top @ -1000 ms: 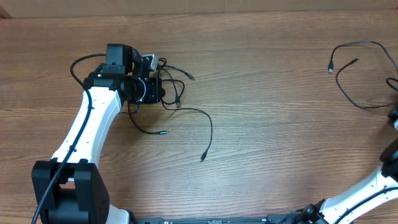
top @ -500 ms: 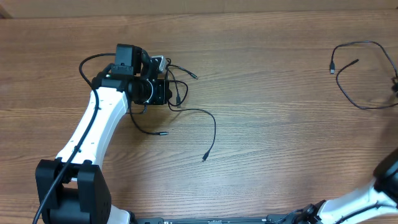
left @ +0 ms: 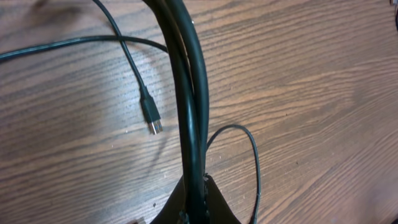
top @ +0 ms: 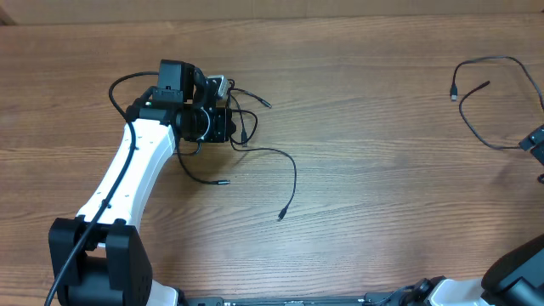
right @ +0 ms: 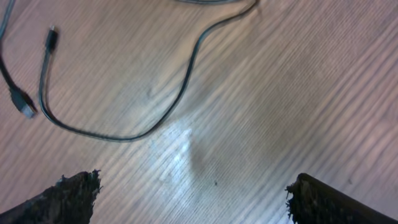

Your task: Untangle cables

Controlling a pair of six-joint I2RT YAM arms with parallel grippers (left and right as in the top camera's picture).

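A tangle of thin black cables [top: 242,119] lies at the left of the wooden table, with loose ends trailing to a plug [top: 280,216] and another plug [top: 225,181]. My left gripper [top: 229,125] sits in the tangle, shut on two cable strands [left: 189,112] that run up the middle of the left wrist view. A USB plug [left: 153,123] lies beside them. A separate cable [top: 489,98] lies at the far right. My right gripper [top: 535,140] is open and empty just right of it, with that cable [right: 186,81] ahead of its fingers [right: 193,199].
The wooden table [top: 374,170] carries only the cables. The left arm's white link [top: 119,183] crosses the left front. The right arm's base [top: 510,276] is at the front right corner.
My left gripper shifted slightly right with the tangle a second ago and has held still since. My right gripper has moved along the right edge, near the separate cable.
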